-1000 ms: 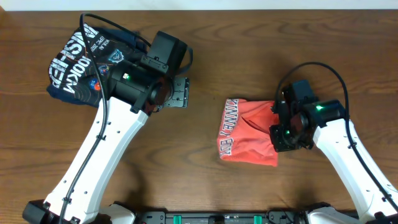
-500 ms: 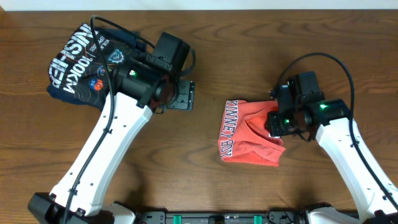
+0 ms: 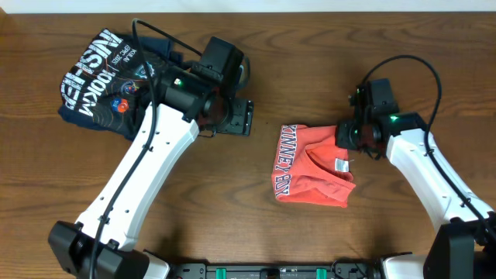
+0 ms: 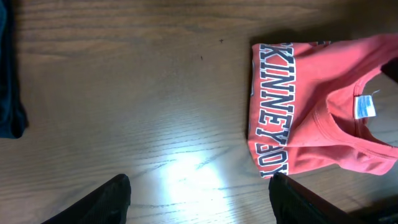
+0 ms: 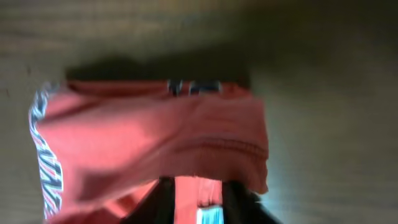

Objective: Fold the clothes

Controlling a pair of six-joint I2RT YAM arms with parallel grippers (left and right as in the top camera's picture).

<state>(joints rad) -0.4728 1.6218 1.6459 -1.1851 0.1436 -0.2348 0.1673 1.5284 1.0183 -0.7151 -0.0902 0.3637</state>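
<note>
The orange-red T-shirt [image 3: 310, 167] lies folded into a small packet right of the table's middle, its white lettering along the left edge and its white neck label [image 3: 339, 166] facing up. My right gripper [image 3: 349, 136] is at its far right corner. In the right wrist view the fingers [image 5: 199, 194] are close together with red cloth [image 5: 155, 137] between and over them. My left gripper [image 3: 239, 118] is open and empty over bare wood left of the shirt. Its view shows the shirt [image 4: 311, 118] ahead to the right of its fingers [image 4: 199, 183].
A dark navy folded shirt [image 3: 97, 77] with white lettering lies at the far left corner; its edge shows in the left wrist view [image 4: 9, 93]. The wooden table [image 3: 232, 201] is bare between the two garments and along the front.
My right gripper has moved toward the table's far edge along the shirt's right side, and the neck label is now uncovered. My left arm has shifted a little right.
</note>
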